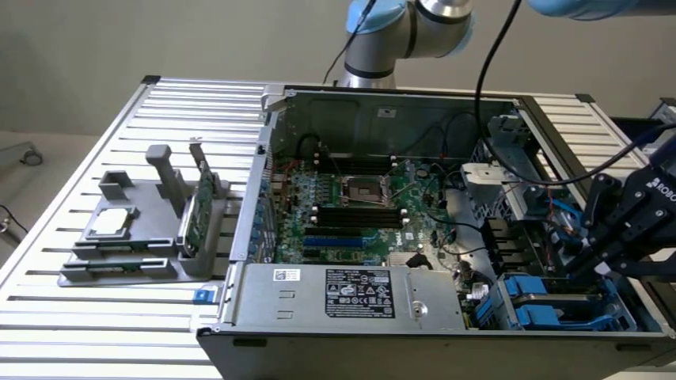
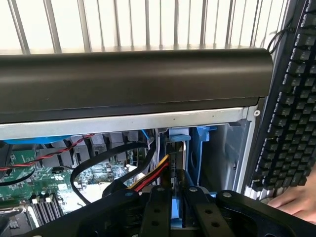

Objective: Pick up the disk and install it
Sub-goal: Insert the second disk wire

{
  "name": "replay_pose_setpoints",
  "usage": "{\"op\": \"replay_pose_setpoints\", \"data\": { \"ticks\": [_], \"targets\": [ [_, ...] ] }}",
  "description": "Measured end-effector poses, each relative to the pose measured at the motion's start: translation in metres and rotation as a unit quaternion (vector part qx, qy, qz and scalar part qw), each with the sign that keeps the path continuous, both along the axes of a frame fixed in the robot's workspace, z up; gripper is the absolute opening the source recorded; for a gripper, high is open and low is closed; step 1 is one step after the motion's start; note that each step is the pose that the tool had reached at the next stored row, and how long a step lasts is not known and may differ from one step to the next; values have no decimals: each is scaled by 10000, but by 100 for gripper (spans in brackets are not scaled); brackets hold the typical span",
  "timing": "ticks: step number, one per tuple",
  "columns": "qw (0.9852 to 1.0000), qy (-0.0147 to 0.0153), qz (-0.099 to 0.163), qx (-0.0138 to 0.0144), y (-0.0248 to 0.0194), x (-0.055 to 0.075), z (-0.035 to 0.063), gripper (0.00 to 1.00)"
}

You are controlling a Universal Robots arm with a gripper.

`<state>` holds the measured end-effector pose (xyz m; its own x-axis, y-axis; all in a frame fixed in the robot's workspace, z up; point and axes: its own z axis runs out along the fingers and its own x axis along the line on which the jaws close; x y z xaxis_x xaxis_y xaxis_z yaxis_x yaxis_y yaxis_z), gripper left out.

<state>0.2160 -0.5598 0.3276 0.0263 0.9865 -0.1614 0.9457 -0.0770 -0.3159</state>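
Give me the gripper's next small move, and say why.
Probably ease the disk a little deeper into the blue drive bay. The gripper is shut on it edge-on at the bay's mouth, and it doesn't look seated yet.

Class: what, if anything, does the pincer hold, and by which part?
Apparently the disk: the pincer pinches the thin edge of its blue carrier, inside the computer case.
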Motion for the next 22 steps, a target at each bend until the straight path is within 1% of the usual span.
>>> {"op": "replay_pose_setpoints", "data": {
  "ticks": [5,9,12,14,15,17,18,19,20,21,22],
  "targets": [
    [10000,32,-14,-1,-16,12,-19,16],
    [10000,59,-25,-1,-37,18,-28,16],
    [10000,84,-32,-1,-43,20,-27,16],
    [10000,92,-35,-3,-46,19,-28,16],
    [9999,95,-36,-1,-47,19,-29,18],
    [9999,101,-37,0,-47,19,-29,30],
    [9999,105,-37,0,-47,19,-27,30],
    [9999,111,-38,-1,-48,19,-25,36],
    [9999,117,-38,-1,-48,19,-21,36],
    [9999,123,-38,-1,-48,19,-16,42],
    [9999,129,-39,0,-49,19,-11,42]
  ]
}}
